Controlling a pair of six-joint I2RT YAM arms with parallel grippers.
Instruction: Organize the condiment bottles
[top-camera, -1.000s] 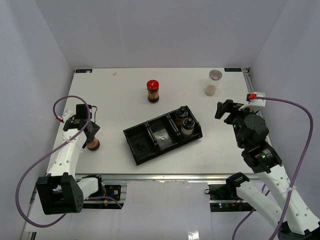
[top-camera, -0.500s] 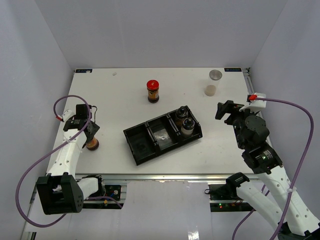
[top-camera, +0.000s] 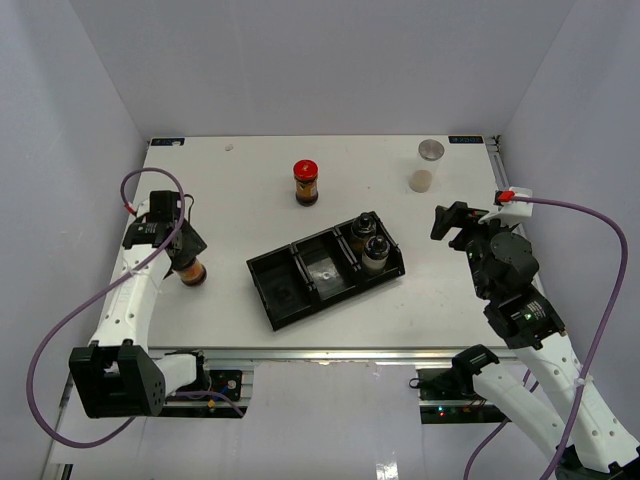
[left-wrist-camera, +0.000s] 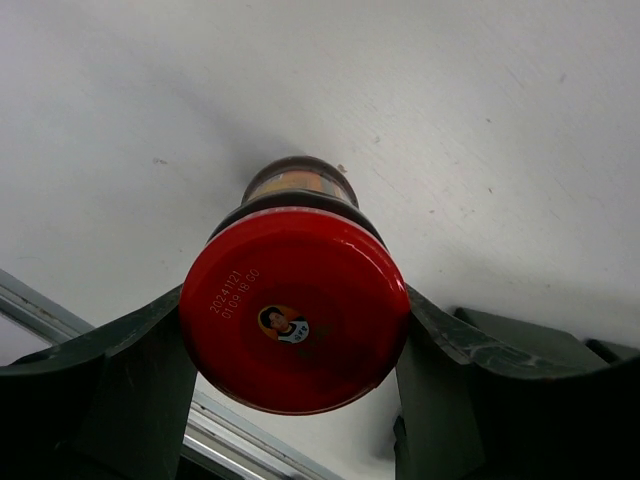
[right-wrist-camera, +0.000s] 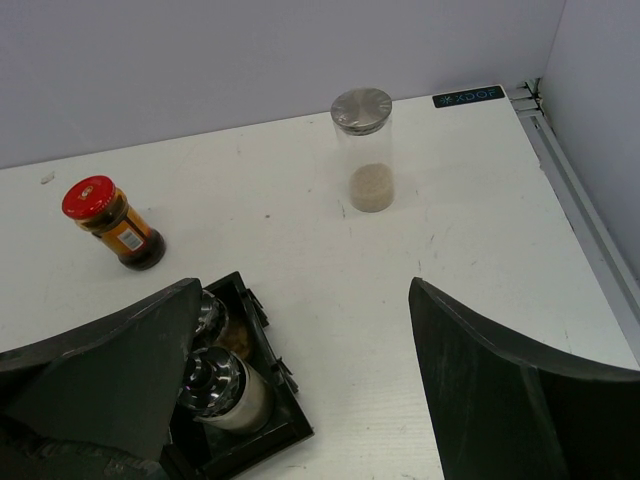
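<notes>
Red-lidded jar (left-wrist-camera: 293, 320) first: clamps left claw (top-camera: 183, 250) round its lid for the tray (top-camera: 258, 267), holds right claw (top-camera: 450, 222) apart, empty.

Red jar lid (left-wrist-camera: 293, 308) stamped "2024…"; table-corner sticker (right-wrist-camera: 469, 97) reads "XDOF".

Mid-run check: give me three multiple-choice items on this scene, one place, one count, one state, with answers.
1. Where do the two black-capped glass shakers stand? A) right-end compartment of the black plastic three-compartment tray B) its middle compartment C) outside it
2. How many red-lidded glass jars of dark sauce show? A) one B) two C) three
3. The left pincer is: A) open, empty B) shut on a shaker C) shut on a red-lidded jar
1 A: both stand at the tray's right end. 2 B: one far back, one at left. 3 C: its fingers press the lid from both sides.
</notes>
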